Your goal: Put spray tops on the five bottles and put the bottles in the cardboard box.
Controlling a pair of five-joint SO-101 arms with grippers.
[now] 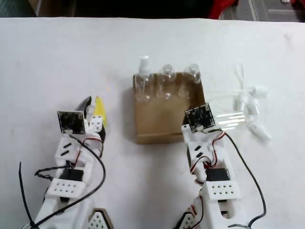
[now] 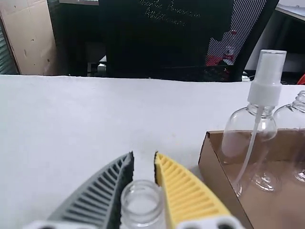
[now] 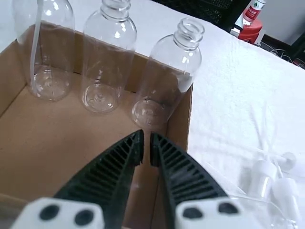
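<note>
The cardboard box (image 1: 162,119) lies in the middle of the table. Three clear bottles stand at its far end. The left one (image 1: 143,78) (image 2: 250,138) wears a white spray top. The middle one (image 3: 107,52) and the right one (image 3: 169,71) have bare necks. My left gripper (image 2: 144,160), with grey and yellow fingers, is shut on the neck of a further open bottle (image 2: 140,200), left of the box (image 2: 224,162). My right gripper (image 3: 147,143) hangs shut and empty over the box's near right part (image 3: 71,143). Loose spray tops (image 1: 250,105) (image 3: 267,176) lie right of the box.
A white cloth (image 1: 57,62) covers the table, with free room left of the box and along the far side. A clear glinting piece (image 1: 231,119), perhaps a lying bottle, rests between the right arm and the spray tops. A dark chair (image 2: 190,33) stands beyond the far edge.
</note>
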